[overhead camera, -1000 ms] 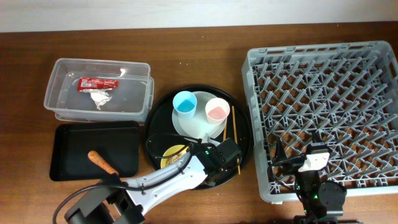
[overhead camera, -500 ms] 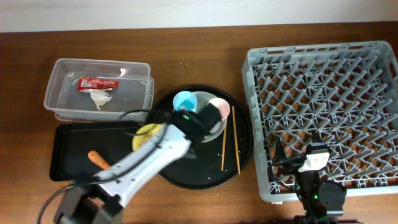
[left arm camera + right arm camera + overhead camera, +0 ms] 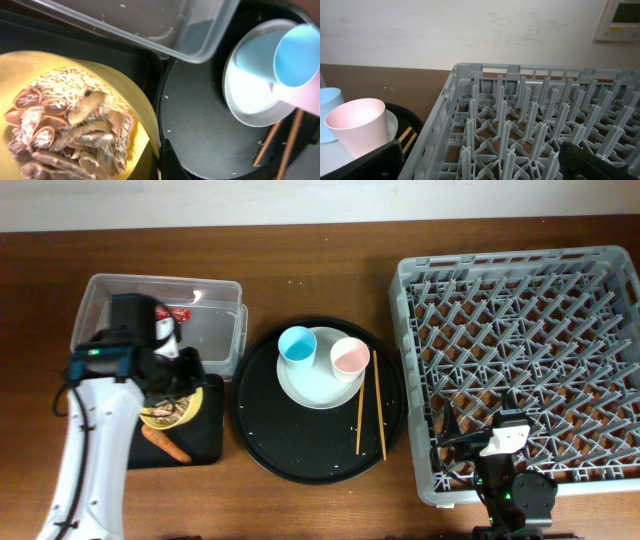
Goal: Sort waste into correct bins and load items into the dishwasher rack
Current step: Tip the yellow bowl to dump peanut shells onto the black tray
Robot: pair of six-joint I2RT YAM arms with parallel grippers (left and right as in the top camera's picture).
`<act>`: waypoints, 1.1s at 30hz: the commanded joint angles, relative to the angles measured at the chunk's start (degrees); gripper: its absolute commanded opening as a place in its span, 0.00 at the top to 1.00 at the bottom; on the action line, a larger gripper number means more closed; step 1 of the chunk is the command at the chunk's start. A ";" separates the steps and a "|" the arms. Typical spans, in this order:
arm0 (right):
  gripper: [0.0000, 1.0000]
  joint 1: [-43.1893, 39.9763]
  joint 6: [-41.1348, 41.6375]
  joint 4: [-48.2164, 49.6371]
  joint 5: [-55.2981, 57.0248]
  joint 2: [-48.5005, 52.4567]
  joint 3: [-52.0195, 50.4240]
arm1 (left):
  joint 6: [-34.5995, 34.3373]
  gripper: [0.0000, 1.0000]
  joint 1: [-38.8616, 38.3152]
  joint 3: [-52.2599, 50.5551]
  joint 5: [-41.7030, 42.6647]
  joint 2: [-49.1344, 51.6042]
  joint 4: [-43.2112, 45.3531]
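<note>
Two arms shared the desk (image 3: 300,250). The left gripper (image 3: 170,383) had its jaws clamped on the 2 o'clock rim of the yellow bowl (image 3: 172,412), which hung over the shallow black tray (image 3: 212,435) at the desk's 9 o'clock side. Beige food scraps (image 3: 65,132) lay heaped in the bowl over white specks. The orange food stick (image 3: 165,444) lay in that tray at the bowl's 6 o'clock. Just beyond, at 12 o'clock, the clear tub (image 3: 215,330) held the red wrapper (image 3: 180,312), partly hidden by the arm.

On the round black tray (image 3: 300,445) sat the plate (image 3: 320,385), carrying the blue cup (image 3: 297,345) at 11 o'clock and the pink cup (image 3: 349,357) at 2 o'clock. The chopsticks (image 3: 370,405) lay at the round tray's 3 o'clock.

The right gripper (image 3: 480,147), jaws wide apart and holding nothing, hovered at the 7 o'clock corner of the dishwasher rack (image 3: 520,330).
</note>
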 commanded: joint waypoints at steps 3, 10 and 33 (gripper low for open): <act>0.02 -0.22 0.20 -0.24 -0.31 -0.22 -0.28 | 12.79 1.00 16.94 -8.07 29.16 -1.22 4.94; 0.02 -0.22 0.20 -0.24 -0.31 -0.22 -0.28 | 17.55 1.00 28.11 -23.02 49.53 -1.18 19.85; 0.02 -0.22 0.20 -0.24 -0.33 -0.22 -0.28 | 23.78 1.00 45.72 -24.41 78.86 -1.18 17.64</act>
